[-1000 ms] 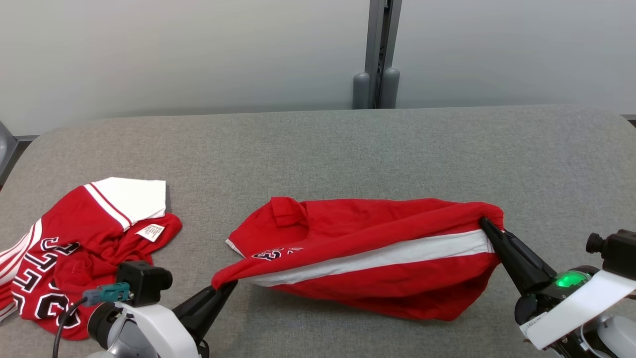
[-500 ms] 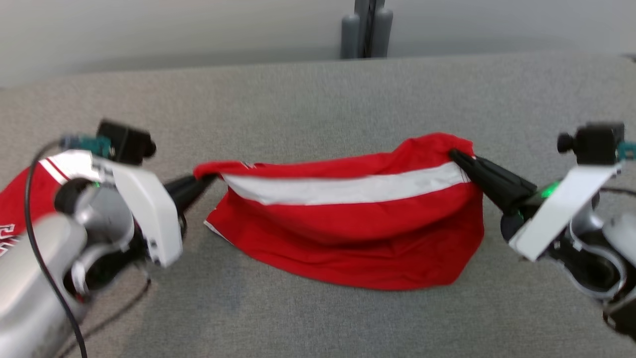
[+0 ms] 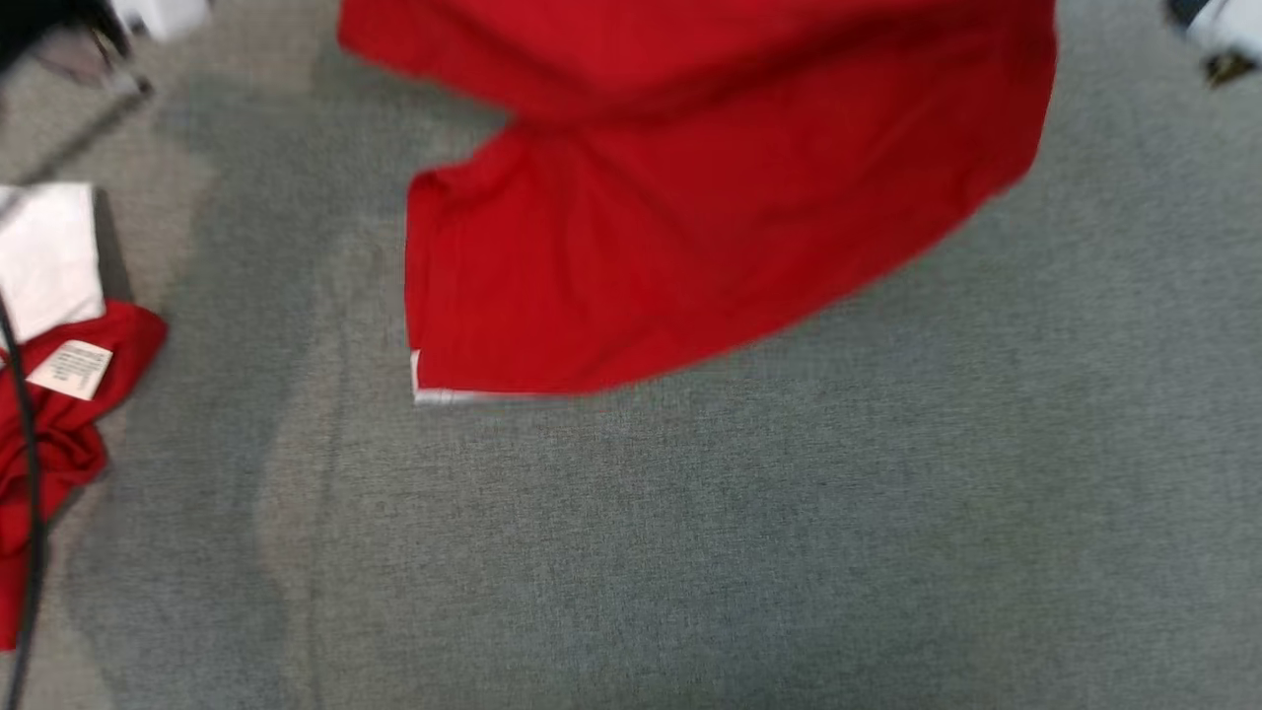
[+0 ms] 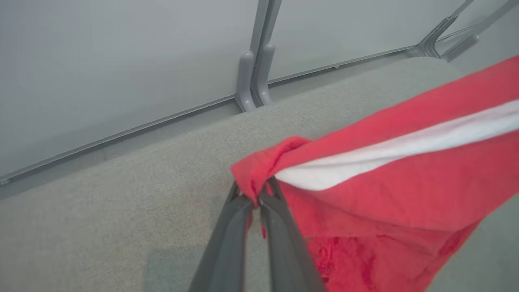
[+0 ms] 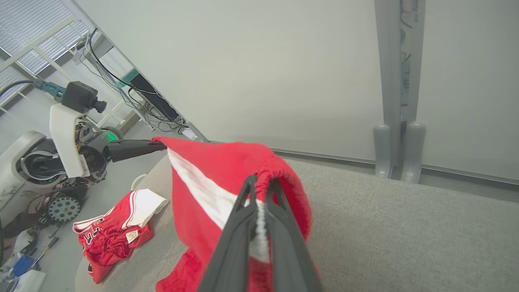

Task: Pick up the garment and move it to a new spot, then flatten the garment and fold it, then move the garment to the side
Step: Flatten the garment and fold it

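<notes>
The garment [image 3: 690,197], red with a white stripe, hangs stretched between my two grippers, its lower hem with white trim hanging low over the grey table [image 3: 690,552]. In the left wrist view my left gripper [image 4: 257,194] is shut on one bunched red end of the garment [image 4: 385,194]. In the right wrist view my right gripper [image 5: 259,184] is shut on the other end of the garment [image 5: 219,170]. That view also shows the left gripper [image 5: 156,142] pinching the far corner.
A second red and white jersey [image 3: 59,414] with a label lies crumpled at the table's left edge, also in the right wrist view [image 5: 113,235]. A black cable [image 3: 25,473] hangs over it. A wall with a grey post [image 4: 255,61] stands behind the table.
Both grippers have lifted the garment off the table, so it now hangs between them. The head camera has tilted down, shifting the whole picture.
</notes>
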Controlling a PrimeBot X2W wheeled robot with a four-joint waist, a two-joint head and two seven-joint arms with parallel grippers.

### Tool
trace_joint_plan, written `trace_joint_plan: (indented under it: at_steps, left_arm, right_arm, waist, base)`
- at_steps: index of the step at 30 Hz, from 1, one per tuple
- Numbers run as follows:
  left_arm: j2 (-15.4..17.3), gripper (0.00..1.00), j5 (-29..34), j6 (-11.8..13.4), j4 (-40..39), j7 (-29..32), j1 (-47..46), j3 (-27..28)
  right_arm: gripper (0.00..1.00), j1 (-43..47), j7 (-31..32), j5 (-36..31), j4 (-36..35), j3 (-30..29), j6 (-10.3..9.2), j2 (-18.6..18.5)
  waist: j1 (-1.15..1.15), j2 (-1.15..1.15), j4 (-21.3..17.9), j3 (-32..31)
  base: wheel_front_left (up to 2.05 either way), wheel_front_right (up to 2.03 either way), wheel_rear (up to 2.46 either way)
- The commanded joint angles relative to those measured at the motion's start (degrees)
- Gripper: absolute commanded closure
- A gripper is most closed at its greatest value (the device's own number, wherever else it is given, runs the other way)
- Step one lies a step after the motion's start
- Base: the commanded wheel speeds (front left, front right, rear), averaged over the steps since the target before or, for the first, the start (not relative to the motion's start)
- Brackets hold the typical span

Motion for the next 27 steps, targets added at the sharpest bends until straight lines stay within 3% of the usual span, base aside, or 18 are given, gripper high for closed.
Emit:
trace_joint_plan:
  at_steps: [1, 7, 10, 17, 21, 27]
  left_arm:
    - [-0.21, 1.00, 1.31, -0.38, 1.98, -0.58, -3.99, 0.32]
    - [-2.10, 1.00, 5.08, 0.01, 8.88, -3.67, -16.99, 1.42]
    - [-3.12, 1.00, 8.06, 0.69, 11.86, -6.53, -24.03, 1.38]
    - [-5.99, 1.00, 10.69, -0.76, 17.61, -10.19, -34.54, 0.81]
    - [-7.06, 1.00, 9.07, -2.15, 20.92, -8.69, -32.87, -0.10]
    - [-8.24, 1.00, 4.06, -3.19, 23.43, -1.84, -26.34, -1.86]
  right_arm:
    - [1.00, -3.24, 1.06, 0.74, 1.41, -0.96, 0.13, -0.57]
    - [1.00, -15.84, -0.77, 0.33, 6.95, -4.50, 0.08, -0.47]
    - [1.00, -21.64, -5.52, -3.10, 9.97, -5.23, 0.06, -0.84]
    - [1.00, -29.42, -17.61, -6.67, 11.61, -4.65, 0.00, -0.40]
    - [1.00, -27.14, -15.35, -3.81, 11.97, -0.65, 0.01, -0.61]
    - [1.00, -20.67, -7.58, 0.94, 13.41, 6.25, 0.08, -1.48]
  waist:
    - [0.00, 0.00, -0.36, 5.74]
    - [0.00, 0.00, 0.35, 10.61]
    - [0.00, 0.00, 0.92, 12.41]
    - [0.00, 0.00, 1.76, 14.80]
    - [0.00, 0.00, 1.67, 15.14]
    - [0.00, 0.00, 1.30, 13.98]
  base:
    - [0.00, 0.00, 0.00]
    - [0.00, 0.00, 0.00]
    - [0.00, 0.00, 0.00]
    - [0.00, 0.00, 0.00]
    - [0.00, 0.00, 0.00]
    - [0.00, 0.00, 0.00]
